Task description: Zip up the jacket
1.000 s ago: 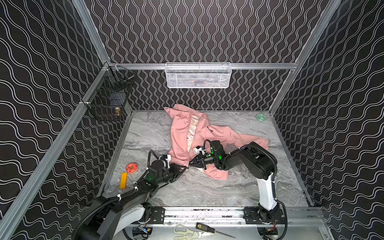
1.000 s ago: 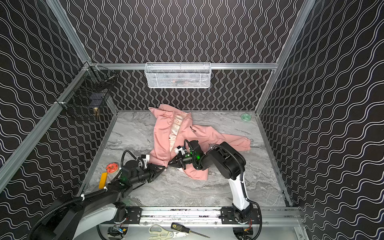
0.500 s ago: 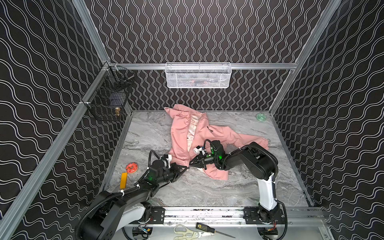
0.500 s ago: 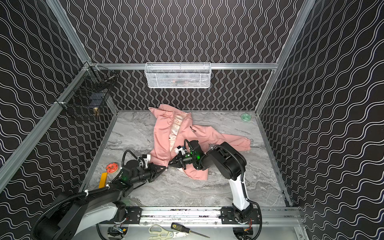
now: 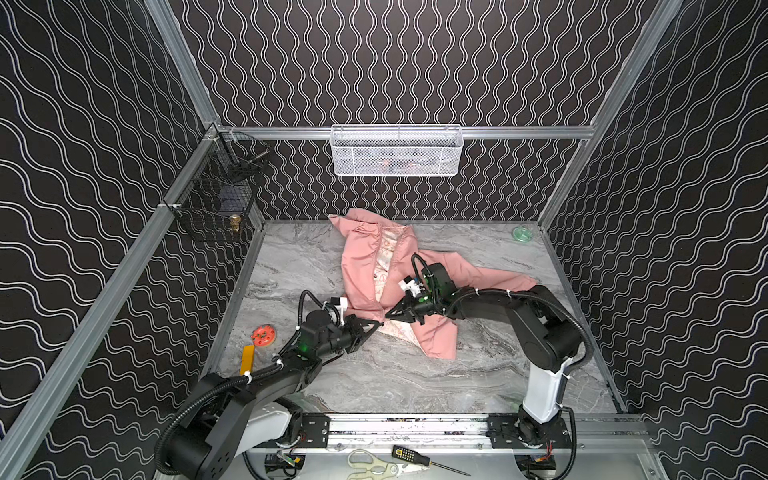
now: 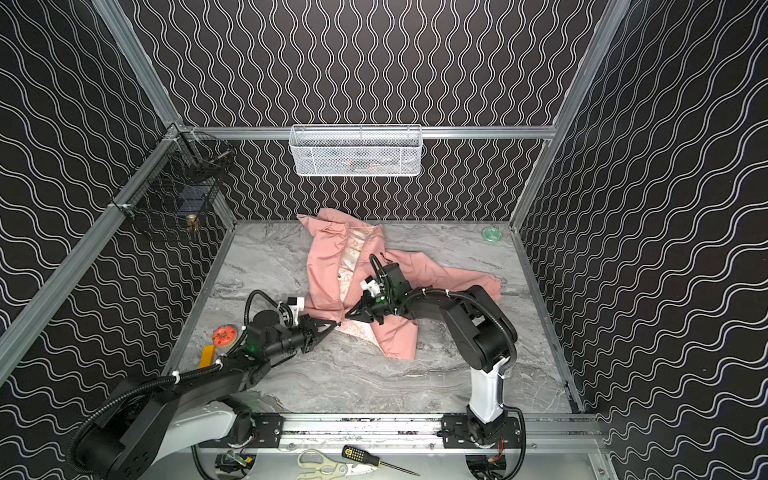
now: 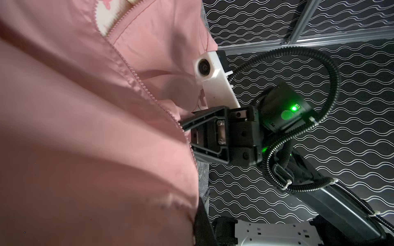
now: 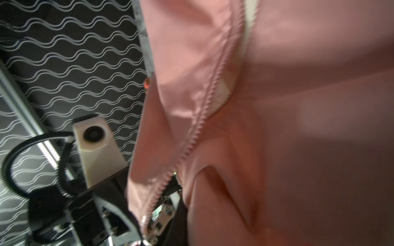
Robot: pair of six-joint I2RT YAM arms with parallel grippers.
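Note:
The salmon-pink jacket lies crumpled on the marble table, front open, with cream lining showing between the zipper edges. Both grippers meet at its near hem. My left gripper is shut on the hem at the foot of one zipper edge; pink fabric covers its jaws, and only one black finger shows. My right gripper is shut on the jacket's other front edge, right beside the zipper teeth. The two tips nearly touch.
A white wire basket hangs on the back wall and a black one on the left rail. A red disc and a yellow block lie near the left arm, a green lid at the back right, and scissors and a screwdriver on the front ledge.
My left gripper's jaws have closed on the hem and the arm has barely shifted. The right arm has visibly moved; most of the jacket has not.

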